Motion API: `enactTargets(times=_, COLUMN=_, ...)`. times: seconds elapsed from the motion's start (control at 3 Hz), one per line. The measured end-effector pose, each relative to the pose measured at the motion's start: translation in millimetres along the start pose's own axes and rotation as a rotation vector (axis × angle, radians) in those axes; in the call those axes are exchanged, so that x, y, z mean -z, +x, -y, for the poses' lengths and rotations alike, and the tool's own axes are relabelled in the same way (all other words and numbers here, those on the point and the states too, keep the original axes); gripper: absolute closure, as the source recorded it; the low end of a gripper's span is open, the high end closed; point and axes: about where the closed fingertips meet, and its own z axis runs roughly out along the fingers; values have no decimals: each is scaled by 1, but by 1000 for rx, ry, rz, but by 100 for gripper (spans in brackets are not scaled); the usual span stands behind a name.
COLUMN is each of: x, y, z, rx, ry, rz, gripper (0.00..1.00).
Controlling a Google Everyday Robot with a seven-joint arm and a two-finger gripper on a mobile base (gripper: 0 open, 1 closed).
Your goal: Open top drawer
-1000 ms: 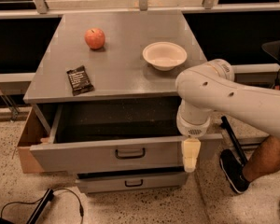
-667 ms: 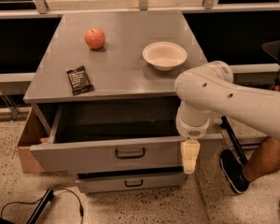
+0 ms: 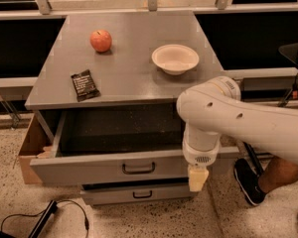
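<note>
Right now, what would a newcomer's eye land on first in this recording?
The big white arm reaches in from the right, its gripper hanging near the right end of the top drawer. That drawer stands pulled well out. On top sit a red apple, a pale bowl and a dark packet.

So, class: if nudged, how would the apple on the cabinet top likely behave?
Round, the apple would probably roll across the flat cabinet top. It looks firm, so likely keeps its shape. The gripper hangs by the top drawer front.

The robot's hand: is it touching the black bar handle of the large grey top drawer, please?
Apart. The camera view shows the hand before the open top drawer, right of its black bar handle, bare grey panel between them.
</note>
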Motion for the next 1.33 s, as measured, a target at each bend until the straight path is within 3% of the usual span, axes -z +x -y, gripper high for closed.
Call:
enactTargets(times=0.67, x=28, y=-3, z=-56, rx=-42, ry=-16, rz=-66, gripper=87)
enactTargets(times=1.0, x=38, y=-2, z=-59, rx=-49, ry=5, rz=-75, gripper=80)
enactTargets(times=1.33, x=37, y=-2, z=-60, rx=-49, ry=4, rz=-76, gripper=56)
